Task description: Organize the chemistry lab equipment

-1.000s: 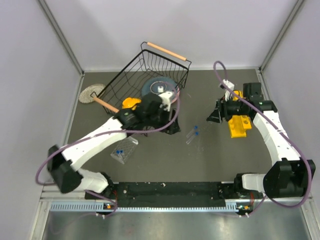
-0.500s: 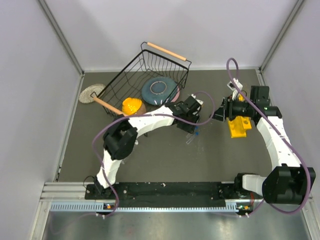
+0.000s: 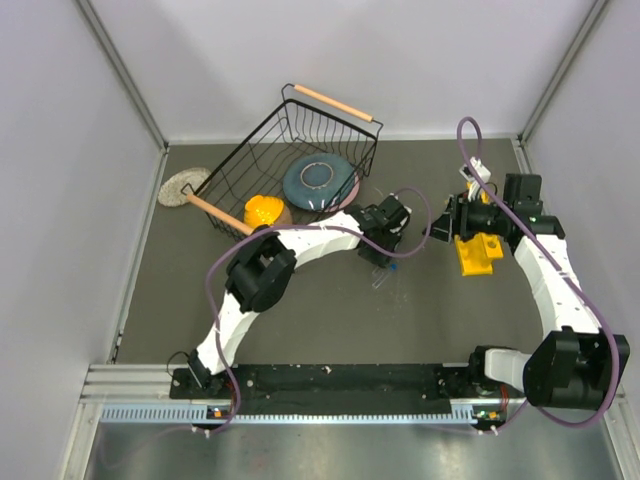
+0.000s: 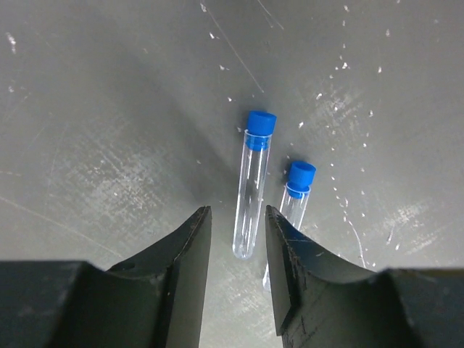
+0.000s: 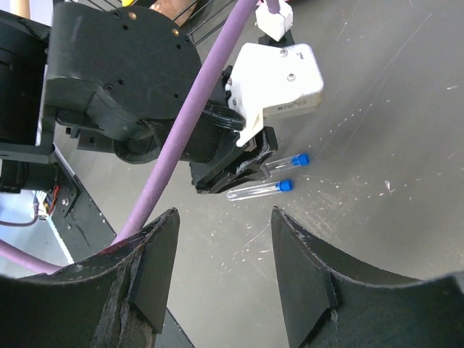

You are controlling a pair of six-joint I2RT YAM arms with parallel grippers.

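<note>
1. Two blue-capped tubes lie side by side on the table, to the left of the yellow rack and clear of it.
2. The left gripper hangs over the tubes with its jaws partly apart and nothing gripped. The closed end of one tube lies in the gap, seemingly untouched.
3. The right gripper sits just left of the yellow rack, jaws partly open and empty.
4. A wire basket stands far left of the yellow rack and further back, with a blue plate inside.
</note>
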